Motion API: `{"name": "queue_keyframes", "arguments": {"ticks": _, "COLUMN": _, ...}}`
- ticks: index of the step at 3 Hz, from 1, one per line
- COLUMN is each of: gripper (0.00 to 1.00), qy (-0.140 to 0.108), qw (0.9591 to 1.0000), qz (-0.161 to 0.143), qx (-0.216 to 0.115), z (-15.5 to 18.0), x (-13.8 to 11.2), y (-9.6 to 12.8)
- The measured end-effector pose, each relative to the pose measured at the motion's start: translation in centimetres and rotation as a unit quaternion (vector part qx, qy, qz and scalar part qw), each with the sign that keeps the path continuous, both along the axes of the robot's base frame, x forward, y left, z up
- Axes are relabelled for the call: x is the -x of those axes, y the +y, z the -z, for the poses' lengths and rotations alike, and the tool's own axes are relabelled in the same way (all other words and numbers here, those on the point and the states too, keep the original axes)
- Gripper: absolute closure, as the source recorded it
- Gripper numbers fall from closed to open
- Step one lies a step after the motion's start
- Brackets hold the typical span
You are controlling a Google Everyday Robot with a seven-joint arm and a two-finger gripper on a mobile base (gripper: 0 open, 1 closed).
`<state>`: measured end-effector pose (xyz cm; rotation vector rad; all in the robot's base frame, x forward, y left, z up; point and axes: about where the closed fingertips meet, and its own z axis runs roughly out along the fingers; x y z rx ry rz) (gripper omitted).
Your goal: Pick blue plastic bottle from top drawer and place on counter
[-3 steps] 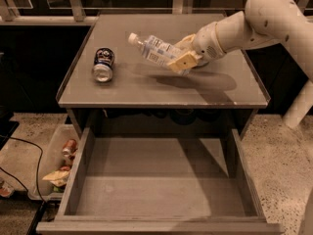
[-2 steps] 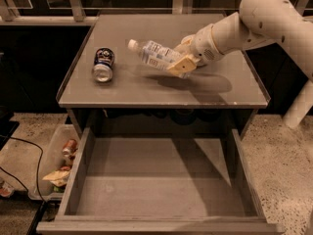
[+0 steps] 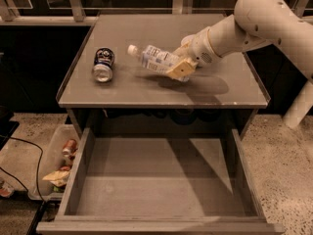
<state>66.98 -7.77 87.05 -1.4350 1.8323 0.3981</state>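
The blue plastic bottle (image 3: 152, 58) is clear with a white cap and a pale printed label. It lies tilted, cap to the left, just above the middle of the counter (image 3: 215, 87). My gripper (image 3: 180, 62) comes in from the right on the white arm and is opening to let go of the bottle's base end. The top drawer (image 3: 156, 190) is pulled open below the counter, and its grey floor holds nothing.
A dented blue-and-silver soda can (image 3: 103, 65) lies on the counter's left side. A clear bin (image 3: 57, 168) with cans and wrappers stands on the floor left of the drawer. A black cable runs at the far left. A railing stands behind the counter.
My gripper has moved the bottle lower and slightly left, down toward the counter top. The can and the drawer have not moved.
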Motion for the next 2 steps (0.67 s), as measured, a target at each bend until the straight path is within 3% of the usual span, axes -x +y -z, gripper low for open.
{"name": "queue_keyframes", "arguments": {"ticks": 2, "gripper": 0.13, "qy": 0.000, "qw": 1.0000, "qz": 0.000, "qx": 0.000, "z": 0.00, "x": 0.00, "y": 0.00}}
